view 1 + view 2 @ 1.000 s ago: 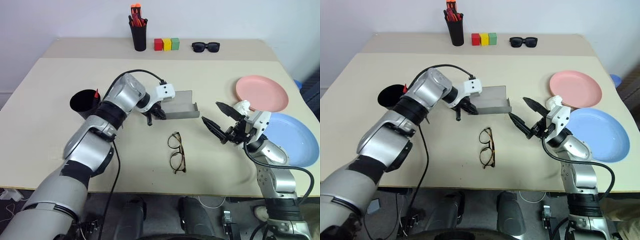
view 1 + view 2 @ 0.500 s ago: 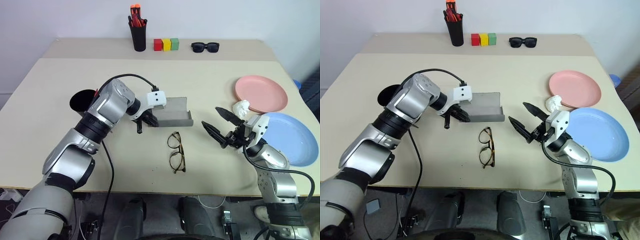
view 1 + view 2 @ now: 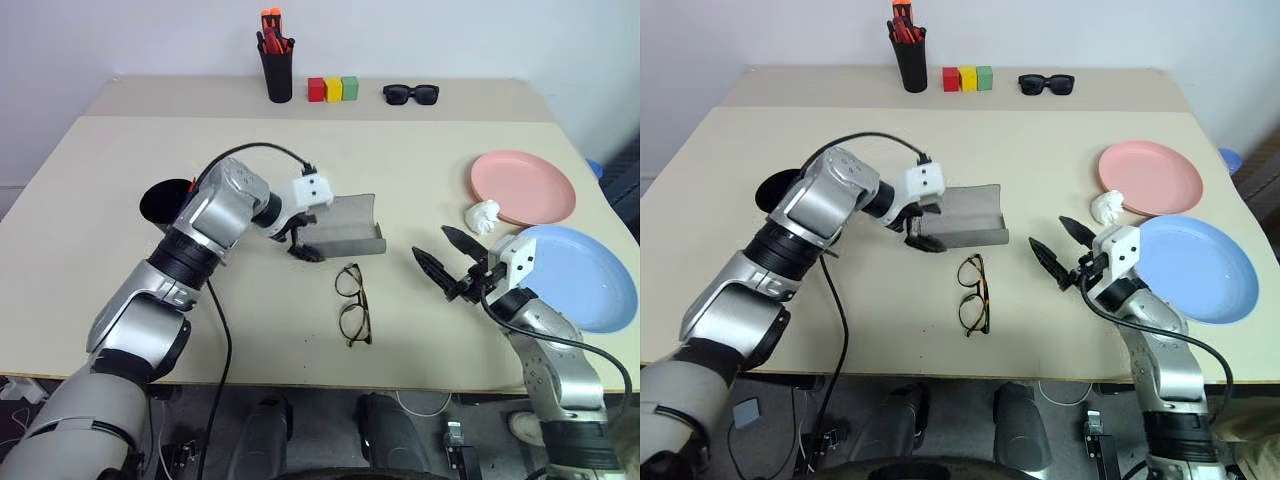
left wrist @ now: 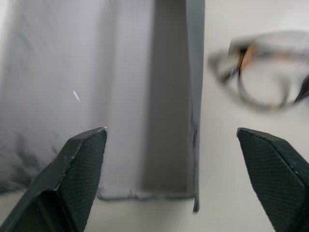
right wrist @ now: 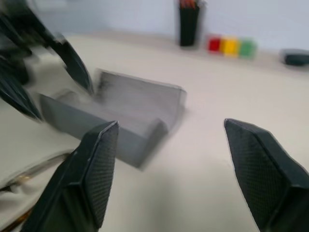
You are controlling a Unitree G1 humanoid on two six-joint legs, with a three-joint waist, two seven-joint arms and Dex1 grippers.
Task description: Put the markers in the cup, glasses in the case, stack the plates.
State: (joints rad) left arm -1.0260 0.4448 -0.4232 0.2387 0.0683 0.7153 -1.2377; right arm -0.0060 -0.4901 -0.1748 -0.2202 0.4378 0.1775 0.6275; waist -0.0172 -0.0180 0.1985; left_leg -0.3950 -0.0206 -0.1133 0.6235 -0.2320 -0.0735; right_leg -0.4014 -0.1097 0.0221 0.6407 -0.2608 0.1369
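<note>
The grey case [image 3: 347, 226] lies open in the middle of the table. My left gripper [image 3: 301, 243] is open at its left end, fingers spread astride the case's front wall. The tortoiseshell glasses [image 3: 352, 305] lie folded just in front of the case. My right gripper [image 3: 446, 266] is open and empty, low over the table to the right of the glasses. The black cup [image 3: 163, 205] stands at the left behind my left arm, with a red marker end [image 3: 194, 184] at its rim. The pink plate [image 3: 522, 187] and the blue plate [image 3: 585, 278] lie side by side at the right.
A small white crumpled lump [image 3: 484, 215] sits between the two plates. At the back edge stand a black pen pot [image 3: 277, 68] with orange-capped pens, three coloured blocks [image 3: 333, 88] and black sunglasses [image 3: 411, 94].
My left gripper dragged the case a little to the left, then opened and let go of it. My right hand sank lower and drew slightly to the right.
</note>
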